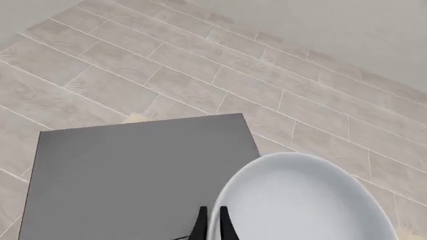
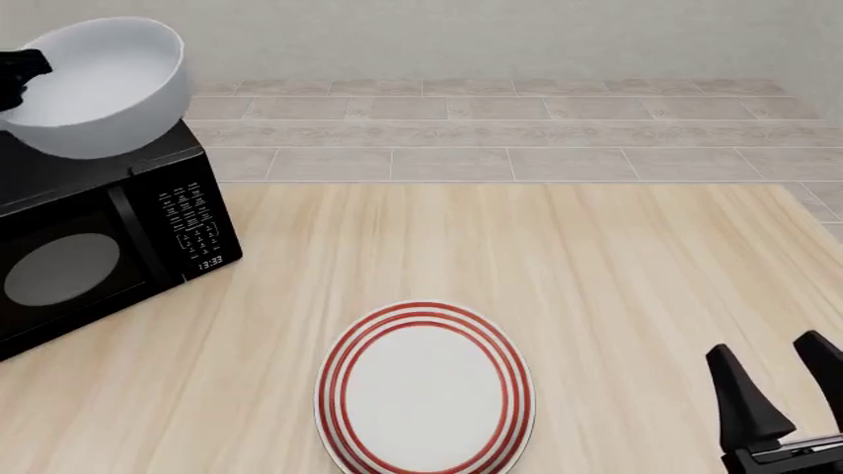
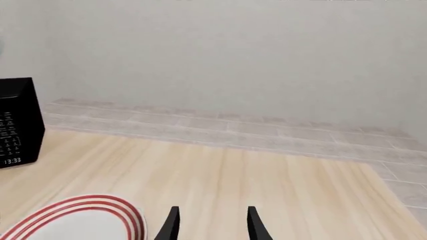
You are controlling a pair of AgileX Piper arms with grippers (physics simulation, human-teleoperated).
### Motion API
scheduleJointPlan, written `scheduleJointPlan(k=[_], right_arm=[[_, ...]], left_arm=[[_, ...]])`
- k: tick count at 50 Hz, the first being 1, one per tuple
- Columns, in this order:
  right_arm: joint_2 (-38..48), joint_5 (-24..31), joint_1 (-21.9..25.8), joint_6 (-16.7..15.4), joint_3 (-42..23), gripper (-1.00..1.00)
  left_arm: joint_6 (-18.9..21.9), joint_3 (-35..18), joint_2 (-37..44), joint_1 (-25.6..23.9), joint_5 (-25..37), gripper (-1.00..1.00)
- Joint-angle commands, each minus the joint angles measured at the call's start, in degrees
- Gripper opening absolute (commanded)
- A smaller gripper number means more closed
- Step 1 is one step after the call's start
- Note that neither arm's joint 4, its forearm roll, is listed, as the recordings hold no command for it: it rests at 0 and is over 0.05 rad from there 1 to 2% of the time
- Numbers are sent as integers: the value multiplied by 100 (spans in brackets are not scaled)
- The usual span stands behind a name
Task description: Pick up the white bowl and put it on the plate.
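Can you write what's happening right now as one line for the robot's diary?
left gripper: shut on bowl rim, bowl above microwave | right gripper: open, empty | plate: bare, on table

The white bowl (image 2: 99, 84) looks like smooth glazed ceramic, pretty glossy with soft shading. The plate (image 2: 424, 388) has the same smooth look, white with red rings, a bit flatter in sheen. The table (image 2: 593, 276) is pale wood with streaky grain, matt. The microwave (image 2: 106, 247) is black plastic-looking with a matt grey top. Floor tiles (image 1: 200, 65) look faintly textured, matt beige.
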Motion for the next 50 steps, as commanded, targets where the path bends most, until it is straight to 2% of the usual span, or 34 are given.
scheduleJointPlan(k=[1,11,18,21,29,32,33,36,40,50], right_arm=[[40,-94,70,10,1,100],[-135,51,63,10,-11,100],[-165,89,37,41,-4,100],[-174,100,45,37,-10,100],[-235,175,31,74,-39,100],[-266,202,21,51,-29,100],[-271,215,22,57,-33,100],[-300,253,14,49,-62,100],[-335,268,-1,67,-86,100],[-344,284,-12,52,-122,100]], left_arm=[[155,764,-957,-793,-157,-100],[296,1570,-1781,-1639,-217,-100],[389,1954,-2186,-1938,-225,-100],[429,2286,-2478,-2244,-243,-100],[578,2670,-2971,-2763,-162,-100],[554,2780,-3044,-2811,-154,-100],[608,2895,-3143,-3002,-142,-100],[628,2967,-3222,-3016,-135,-100],[737,3258,-3391,-3324,-206,-100],[785,3713,-3332,-3857,-528,-100]])
